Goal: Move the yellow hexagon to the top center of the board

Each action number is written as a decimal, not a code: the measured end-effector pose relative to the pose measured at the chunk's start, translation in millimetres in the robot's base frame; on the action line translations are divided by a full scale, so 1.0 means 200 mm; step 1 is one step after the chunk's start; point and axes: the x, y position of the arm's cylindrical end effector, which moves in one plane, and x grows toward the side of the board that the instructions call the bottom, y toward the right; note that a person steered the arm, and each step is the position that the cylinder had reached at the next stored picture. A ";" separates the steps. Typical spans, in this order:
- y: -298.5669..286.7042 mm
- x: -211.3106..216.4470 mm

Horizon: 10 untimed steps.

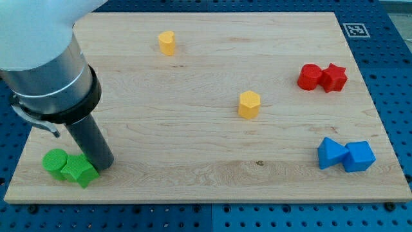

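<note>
1. Camera view, surfaces: the board (193, 71) is pale wood with fine horizontal grain. It rests on a blue perforated base (393, 38). A black-and-white marker tag (354, 29) sits at the view's top right.
2. Camera view, blocks: all are matte and solid-coloured.
   - The yellow hexagon (249, 104) lies right of board centre, standing alone.
   - A second yellow block (167, 42), shape unclear, lies near the top edge, left of centre.
   - A red cylinder (310, 77) touches a red star-like block (333, 77) at the right.
   - Two angular blue blocks (333, 153) (359, 156) touch at the lower right.
   - A green cylinder (56, 162) touches a second green block (80, 170) at the lower left.
3. Camera view, end effector: a plain dark rod below a grey metal collar, with nothing to open or close. My tip (103, 165) rests just beside the green pair, on its right.
4. Camera view, relation: the yellow hexagon is well apart from my tip, toward the view's right and higher up.
</note>
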 end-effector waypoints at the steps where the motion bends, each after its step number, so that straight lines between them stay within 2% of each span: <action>1: 0.22 -0.02; 2: 0.32 -0.04; 5: 0.32 -0.05; 6: 0.44 -0.23; 7: 0.74 -0.32; 8: 0.78 -0.31; 10: 1.04 -0.28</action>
